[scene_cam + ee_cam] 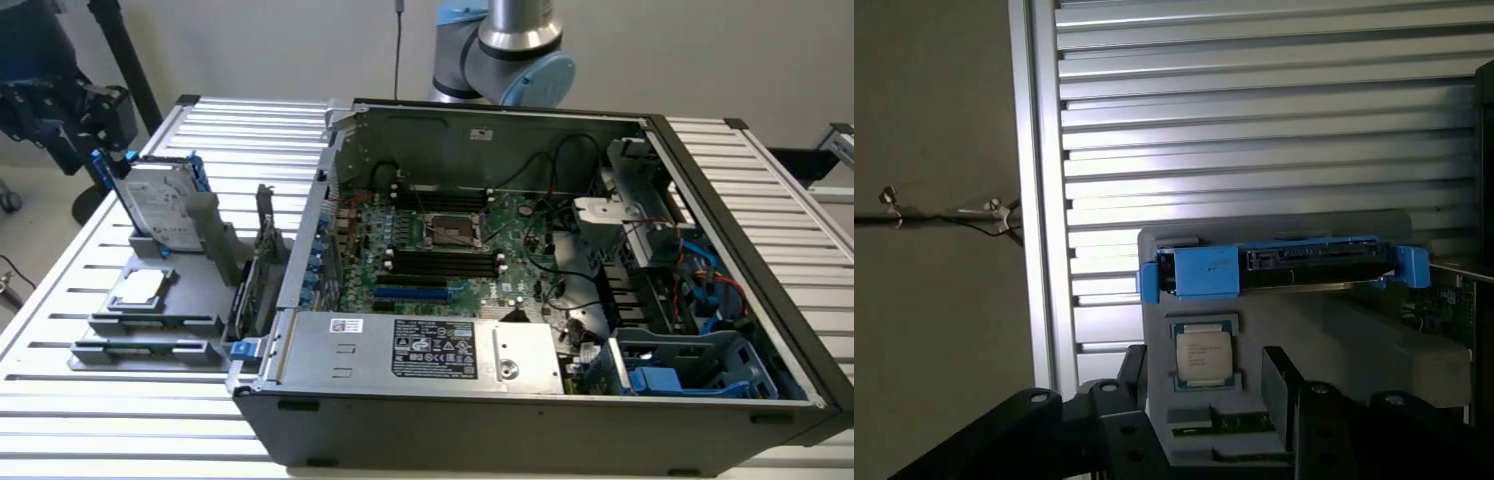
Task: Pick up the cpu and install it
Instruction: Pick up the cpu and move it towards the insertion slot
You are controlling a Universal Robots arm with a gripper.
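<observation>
The cpu (140, 290) (1203, 352) is a small silver square chip lying flat in a pocket of the grey parts holder (174, 325) on the slatted table, at the exterior view's left. My gripper (74, 120) (1204, 395) hangs above and behind the holder, well clear of the chip. Its two dark fingers (1279, 385) stand apart with nothing between them, and the cpu shows through the gap farther off. Inside the open computer case (534, 410), the empty cpu socket (450, 232) sits on the green motherboard.
A silver hard drive in a blue bracket (158, 205) (1284, 265) stands upright on the holder just behind the cpu. A dark expansion card stands between the holder and the case wall. Cables and a power supply (420, 350) crowd the case.
</observation>
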